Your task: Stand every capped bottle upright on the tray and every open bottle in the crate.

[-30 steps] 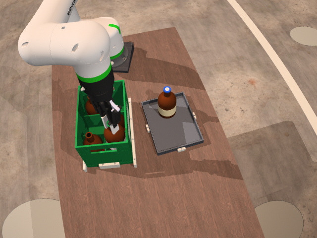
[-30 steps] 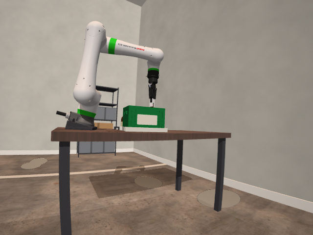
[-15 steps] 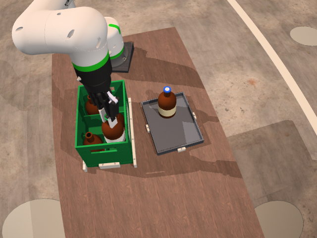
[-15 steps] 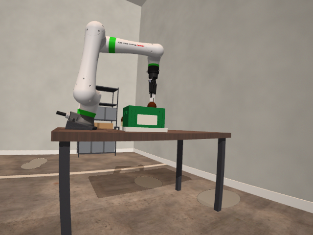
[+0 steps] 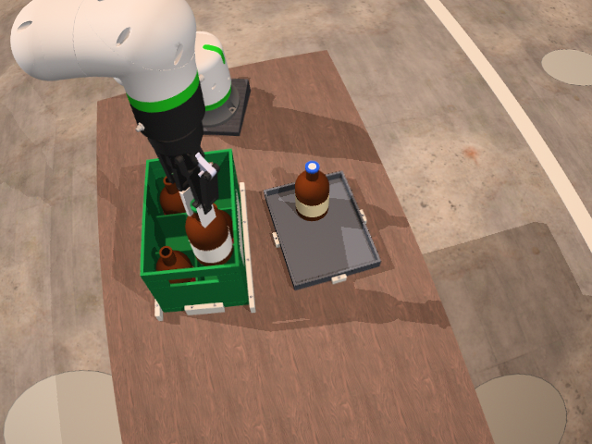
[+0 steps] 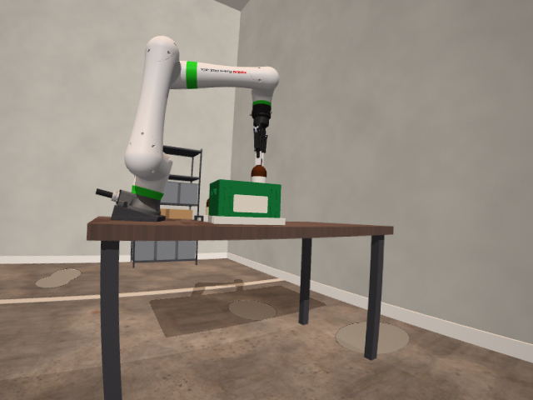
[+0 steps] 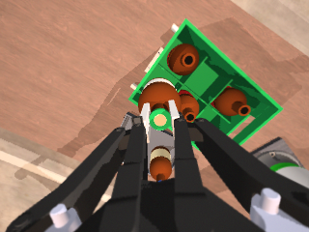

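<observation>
Top: gripper (image 5: 197, 211) (image 6: 258, 160) (image 7: 159, 110) is clamping the neck of the green-capped bottle (image 5: 208, 234) (image 6: 258, 172) (image 7: 158, 97), holding it roughly upright over the near tray-side part of the crate (image 5: 201, 289) (image 6: 223, 202) (image 7: 234, 64). Open bottles are sitting inside. The blue-capped bottle (image 5: 312, 193) (image 7: 160, 167) is standing on the tray (image 5: 337, 276), toward its arm-base end, leaving room beside it. The held one is wearing a white band, the other a cream one; no readable print on either.

Exterior: bottle's shoulder and white band are showing above the crate rim, lower part hidden behind the wall. Crate side is carrying a blank pale panel. Forearm is carrying small dark and red lettering, too small and flipped to read. I'm guessing glass: stiff, smooth, fairly heavy, breakable if knocked.

Wrist: pads are pinching just under the green cap, which is the right place: narrow, with the shoulder flaring below. Weight is hanging low, so expect swing if moved fast. Three open mouths are showing in the crate, one right beside the held bottle. Needs more lift before going sideways; base could catch the rim.
</observation>
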